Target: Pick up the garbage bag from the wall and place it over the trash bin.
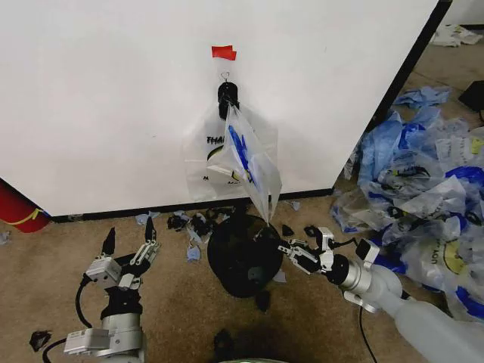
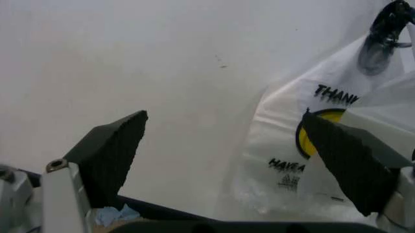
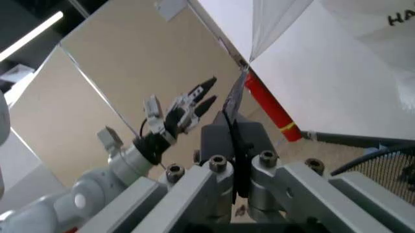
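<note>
My right gripper (image 1: 277,243) reaches in low from the right, arm stretched across the carpet, with its fingers (image 3: 234,104) clenched on the bottom corner of the thin translucent whitish plastic garbage bag (image 1: 243,155). The bag's top hangs from the small metal hook (image 1: 224,76) on the plain white wall (image 1: 98,91), under a red tape strip (image 1: 224,52), and the plastic is drawn taut and slanting from the hook down to my fingers. My left gripper (image 1: 129,240) is held roughly level above the floor to the left, fingers (image 2: 113,145) spread wide apart and holding nothing, pointed at the wall beside the bag's yellow smiley and black lettering.

The small round black trash bin (image 1: 242,257) sits on the carpet just beside my right gripper, below the hanging bag and between my two arms. Dark scraps (image 1: 193,221) and blue scraps litter the floor along the black baseboard (image 1: 151,209) behind the bin. A heap of crumpled blue-and-white plastic bags (image 1: 423,189) crowds the floor to the right, past the wall's corner. A red cylinder with a yellow band (image 1: 19,212) stands at the wall's foot at far left. Bare carpet (image 1: 53,257) lies open around my left arm.
</note>
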